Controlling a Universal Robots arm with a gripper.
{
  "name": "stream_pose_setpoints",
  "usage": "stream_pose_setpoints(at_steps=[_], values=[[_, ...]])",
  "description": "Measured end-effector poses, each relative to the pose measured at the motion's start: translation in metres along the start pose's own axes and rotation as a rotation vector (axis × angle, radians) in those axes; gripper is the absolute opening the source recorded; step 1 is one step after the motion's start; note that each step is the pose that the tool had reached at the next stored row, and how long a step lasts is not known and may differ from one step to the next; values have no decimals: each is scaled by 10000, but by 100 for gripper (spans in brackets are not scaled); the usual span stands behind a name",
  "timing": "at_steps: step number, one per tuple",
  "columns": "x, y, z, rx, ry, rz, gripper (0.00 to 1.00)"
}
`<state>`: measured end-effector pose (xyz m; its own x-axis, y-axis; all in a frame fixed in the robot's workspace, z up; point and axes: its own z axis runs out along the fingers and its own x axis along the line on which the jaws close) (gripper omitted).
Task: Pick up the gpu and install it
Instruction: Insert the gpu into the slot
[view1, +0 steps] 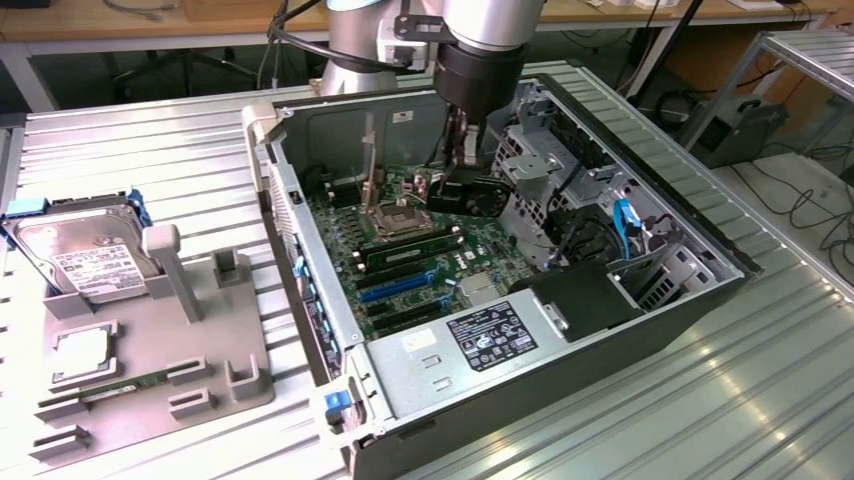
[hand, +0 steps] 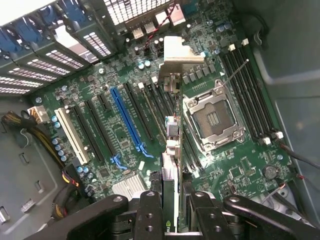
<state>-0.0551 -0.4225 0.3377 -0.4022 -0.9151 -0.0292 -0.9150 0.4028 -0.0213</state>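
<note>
My gripper (hand: 172, 202) is shut on the gpu (hand: 170, 170), a thin dark card seen edge-on with its silver end bracket (hand: 178, 54) at the far end. The card hangs above the motherboard (hand: 95, 95), over the black slots between the blue slot (hand: 127, 120) and the open CPU socket (hand: 212, 117). In the exterior view the gripper (view1: 461, 150) reaches down into the open computer case (view1: 694, 290), with the gpu's black body (view1: 467, 193) below it, near the back of the board (view1: 414, 270). Whether the card touches a slot I cannot tell.
Case walls, a drive cage (view1: 534, 170) and the power supply (view1: 487, 335) hem in the board. On the exterior view's left, a grey fixture (view1: 200, 370) holds a silver hard drive (view1: 80, 255) and a green memory stick (view1: 127, 385).
</note>
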Motion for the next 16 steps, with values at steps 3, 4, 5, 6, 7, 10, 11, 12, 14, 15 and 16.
stream_pose_setpoints(at_steps=[3,4,5,6,7,10,11,12,14,15,16], values=[[0,0,0,-3,-2,-102,26],[0,0,0,-4,-3,-137,26],[0,0,0,-5,-4,-170,26],[0,0,0,-6,-5,-201,26],[0,0,0,-7,-5,-234,26],[0,0,0,-11,-8,-354,26],[0,0,0,-11,-8,-385,26],[0,0,0,-12,-9,-420,26],[0,0,0,-14,-10,-489,26],[0,0,0,-15,-11,-521,26],[0,0,0,-16,-12,-558,26]])
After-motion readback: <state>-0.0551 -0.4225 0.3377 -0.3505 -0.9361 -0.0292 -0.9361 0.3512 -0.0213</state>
